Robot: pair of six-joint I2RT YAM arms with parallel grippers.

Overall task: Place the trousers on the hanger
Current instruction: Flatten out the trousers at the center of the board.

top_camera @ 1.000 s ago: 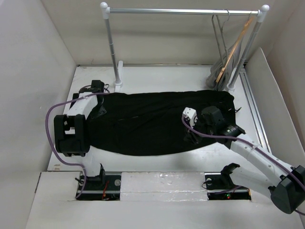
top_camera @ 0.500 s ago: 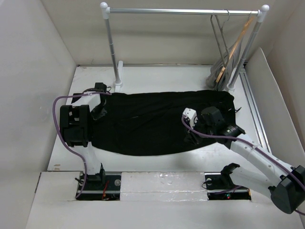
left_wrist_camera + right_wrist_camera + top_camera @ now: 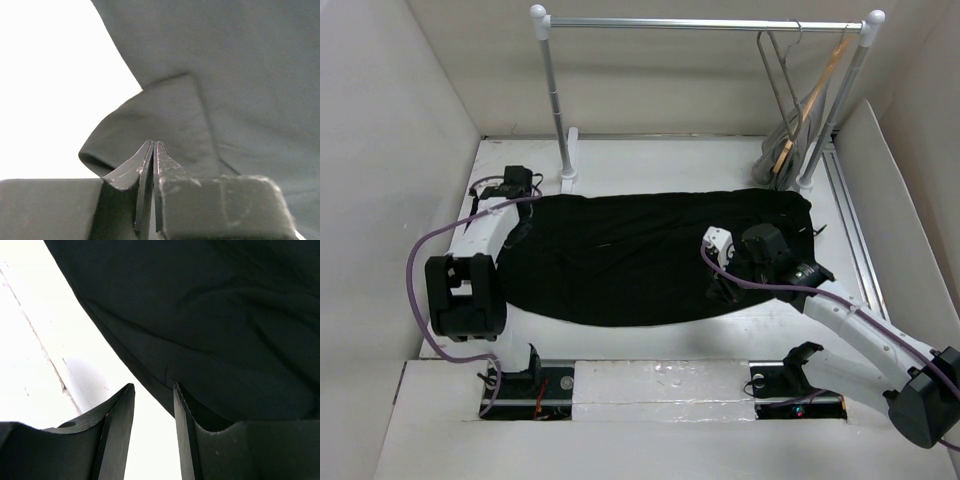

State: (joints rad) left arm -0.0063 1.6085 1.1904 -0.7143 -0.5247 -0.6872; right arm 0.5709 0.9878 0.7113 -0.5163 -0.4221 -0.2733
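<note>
The black trousers (image 3: 640, 255) lie spread flat across the middle of the white table, legs running left to right. My left gripper (image 3: 523, 212) is at their far left end. In the left wrist view its jaws (image 3: 153, 144) are pressed together above a folded flap of the cloth (image 3: 165, 120), holding nothing. My right gripper (image 3: 720, 290) is low at the near right edge of the trousers. It is open (image 3: 153, 386), with one finger over the cloth (image 3: 210, 305) and one over bare table. The grey hanger (image 3: 778, 90) hangs on the rail at the back right.
A clothes rail (image 3: 700, 22) on two posts stands at the back, its left post (image 3: 555, 110) just behind the trousers' left end. A light brown wooden hanger (image 3: 810, 100) hangs beside the grey one. White walls close in the table on the left, the back and the right.
My left arm's elbow swung inward and then back out to the left. The left end of the trousers has spread a little further left. The right arm has not moved.
</note>
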